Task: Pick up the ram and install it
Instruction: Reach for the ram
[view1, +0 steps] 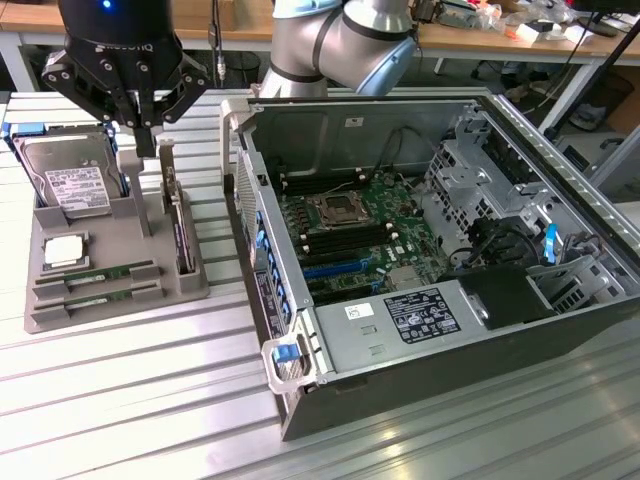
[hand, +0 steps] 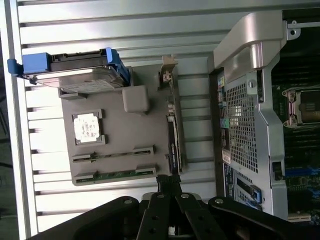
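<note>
Silver jointed arm (view1: 335, 45) bent across from the exterior view's right, black gripper (view1: 148, 146) hanging at the exterior view's upper left, pointing straight down, fingers (hand: 169, 184) pressed together tip to tip, wrist seemingly level, hard to judge.

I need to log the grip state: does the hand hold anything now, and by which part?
Nothing is held: the hand is shut and empty above the grey tray, where the ram lies.

Ribbed table of bare aluminium slats (view1: 130, 410) with a dull, grooved sheen. On the exterior view's left, a matt grey plastic holder tray (view1: 110, 312) carries thin green circuit-board ram sticks (view1: 95, 273) and a shiny silver metal hard drive (view1: 70, 180). On the right, an open computer case (view1: 450, 385) of dark, semi-matt sheet metal.
</note>
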